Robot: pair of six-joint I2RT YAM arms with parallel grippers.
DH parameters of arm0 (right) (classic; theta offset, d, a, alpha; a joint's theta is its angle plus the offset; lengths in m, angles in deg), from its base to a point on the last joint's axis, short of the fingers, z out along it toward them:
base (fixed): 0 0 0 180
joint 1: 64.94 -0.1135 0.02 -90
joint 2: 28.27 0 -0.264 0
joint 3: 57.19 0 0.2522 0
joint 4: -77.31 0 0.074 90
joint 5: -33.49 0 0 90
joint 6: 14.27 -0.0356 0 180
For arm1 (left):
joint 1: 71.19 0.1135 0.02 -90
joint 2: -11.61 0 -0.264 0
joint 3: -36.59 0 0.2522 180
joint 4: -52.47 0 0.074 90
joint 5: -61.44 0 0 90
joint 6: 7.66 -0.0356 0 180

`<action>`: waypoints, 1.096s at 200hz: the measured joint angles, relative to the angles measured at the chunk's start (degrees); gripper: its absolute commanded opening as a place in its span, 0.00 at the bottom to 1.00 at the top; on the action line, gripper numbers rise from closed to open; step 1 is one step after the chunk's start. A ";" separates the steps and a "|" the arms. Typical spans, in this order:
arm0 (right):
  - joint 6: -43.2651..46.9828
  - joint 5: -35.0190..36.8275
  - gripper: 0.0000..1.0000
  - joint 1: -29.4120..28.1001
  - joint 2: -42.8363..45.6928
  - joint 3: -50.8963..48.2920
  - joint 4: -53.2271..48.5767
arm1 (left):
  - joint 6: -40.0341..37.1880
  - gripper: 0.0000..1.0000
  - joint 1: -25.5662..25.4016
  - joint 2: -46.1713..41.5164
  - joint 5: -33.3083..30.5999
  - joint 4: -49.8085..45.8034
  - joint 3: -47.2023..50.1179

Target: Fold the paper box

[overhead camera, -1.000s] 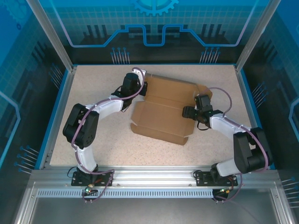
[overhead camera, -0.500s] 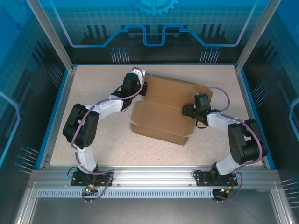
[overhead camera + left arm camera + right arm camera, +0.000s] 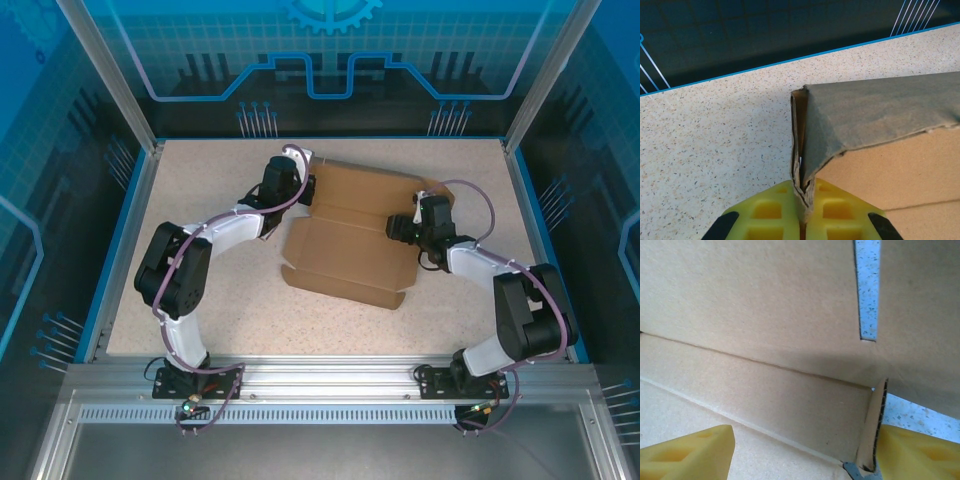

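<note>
Overhead, mid-counter: paper box lies half-formed, its shallow interior bare cardboard with nothing in it; over the last second the right tool has crept toward the far left along the box's right edge while the left tool stayed at the far-left corner, so I judge the right side wall is the next fold. Left wrist: left tool clenched on the upright corner flap, cardboard pinched between yellow fingers. Right wrist: right tool released, fingers wide apart, a short standing wall edge just inside its right finger, nothing pinched.
</note>
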 measured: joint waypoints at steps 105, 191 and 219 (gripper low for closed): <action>-0.48 -2.12 0.70 -2.01 -5.97 1.70 1.57 | -0.04 0.00 0.00 0.00 -0.02 -0.02 0.00; -0.46 -1.88 0.71 -2.32 -6.43 1.75 1.70 | -0.04 0.00 0.00 0.00 -0.02 -0.07 0.00; 0.09 -1.11 0.73 -2.32 -5.95 1.86 0.96 | -0.04 0.00 0.00 0.00 -0.02 -0.44 0.02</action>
